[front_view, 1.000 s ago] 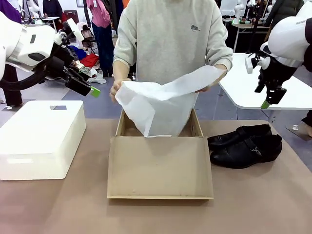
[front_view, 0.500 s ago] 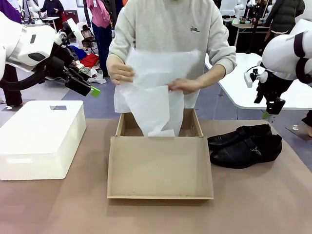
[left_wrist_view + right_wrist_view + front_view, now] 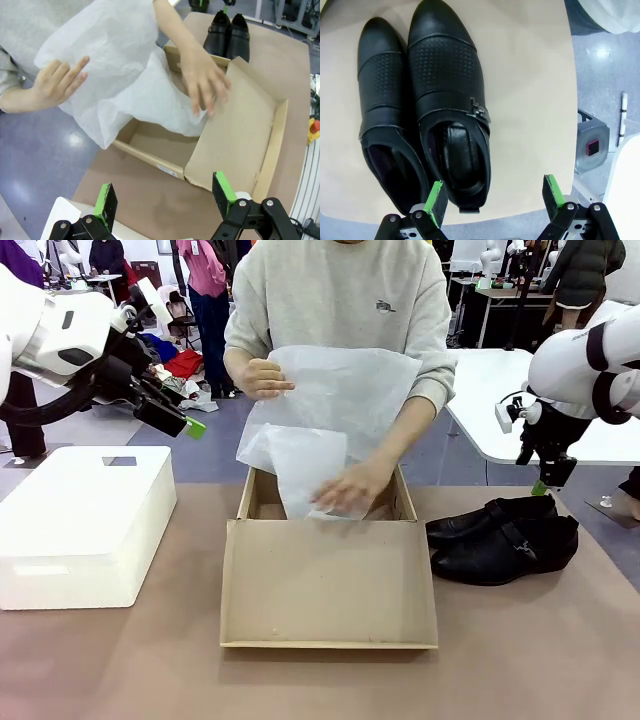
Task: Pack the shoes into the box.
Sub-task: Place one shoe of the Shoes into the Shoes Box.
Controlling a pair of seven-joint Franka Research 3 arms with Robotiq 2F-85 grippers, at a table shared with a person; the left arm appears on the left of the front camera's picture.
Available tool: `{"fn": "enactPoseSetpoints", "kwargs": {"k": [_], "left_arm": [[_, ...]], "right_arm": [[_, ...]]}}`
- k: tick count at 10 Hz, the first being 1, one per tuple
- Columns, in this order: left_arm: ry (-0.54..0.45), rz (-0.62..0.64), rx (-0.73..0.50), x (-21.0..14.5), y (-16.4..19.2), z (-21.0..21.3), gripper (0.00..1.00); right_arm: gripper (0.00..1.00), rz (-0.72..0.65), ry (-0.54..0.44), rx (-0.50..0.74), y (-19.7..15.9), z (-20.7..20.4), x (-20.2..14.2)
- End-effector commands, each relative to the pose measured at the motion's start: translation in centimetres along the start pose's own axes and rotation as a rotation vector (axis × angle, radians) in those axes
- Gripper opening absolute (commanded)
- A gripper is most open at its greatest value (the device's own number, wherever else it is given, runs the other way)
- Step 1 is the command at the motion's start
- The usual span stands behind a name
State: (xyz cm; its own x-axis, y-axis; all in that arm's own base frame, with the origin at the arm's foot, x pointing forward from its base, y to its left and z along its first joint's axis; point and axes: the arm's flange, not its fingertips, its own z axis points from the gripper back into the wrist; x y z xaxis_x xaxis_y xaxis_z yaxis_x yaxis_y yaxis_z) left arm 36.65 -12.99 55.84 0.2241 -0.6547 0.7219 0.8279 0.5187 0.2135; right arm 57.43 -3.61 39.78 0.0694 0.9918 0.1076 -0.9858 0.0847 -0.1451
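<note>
Two glossy black shoes [image 3: 500, 537] lie side by side on the table, right of the box [image 3: 330, 585], a tan cardboard shoebox whose flap lid lies open toward me. A person holds white tissue paper [image 3: 335, 400] over the box and has one hand [image 3: 350, 490] over its front edge. My right gripper [image 3: 540, 485] hangs open just above the heel end of the shoes [image 3: 447, 110], touching nothing. My left gripper [image 3: 190, 425] stays open, raised at the far left. Its wrist view looks past the open left gripper [image 3: 165, 192] at the box [image 3: 240, 125], the paper [image 3: 115, 60] and the shoes [image 3: 227, 32].
A large white foam box [image 3: 85, 525] stands on the table's left side. A white table [image 3: 500, 410] sits behind at the right. The brown tabletop ends close behind the shoes, with a small grey device [image 3: 592, 145] on the floor beyond.
The person has lowered the tissue paper and moved one hand down over the box's front edge. My right gripper has dropped closer to the shoes. The left arm has not moved.
</note>
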Motion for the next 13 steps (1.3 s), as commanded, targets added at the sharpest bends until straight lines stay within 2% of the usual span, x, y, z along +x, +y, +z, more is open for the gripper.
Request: {"fn": "enactPoseSetpoints", "kwargs": {"k": [1,7,13], "left_arm": [[-0.008,0.004,-0.008,0.0,0.1,0.0,1.00],[-0.008,0.004,-0.008,0.0,0.1,0.0,1.00],[-0.008,0.004,-0.008,0.0,0.1,0.0,1.00]], "right_arm": [[1.00,0.025,-0.031,0.009,-1.1,-0.3,-0.1],[1.00,0.009,-0.034,0.069,-1.4,-2.6,-0.3],[1.00,-0.003,-0.019,0.056,-1.8,-5.0,-0.2]]}}
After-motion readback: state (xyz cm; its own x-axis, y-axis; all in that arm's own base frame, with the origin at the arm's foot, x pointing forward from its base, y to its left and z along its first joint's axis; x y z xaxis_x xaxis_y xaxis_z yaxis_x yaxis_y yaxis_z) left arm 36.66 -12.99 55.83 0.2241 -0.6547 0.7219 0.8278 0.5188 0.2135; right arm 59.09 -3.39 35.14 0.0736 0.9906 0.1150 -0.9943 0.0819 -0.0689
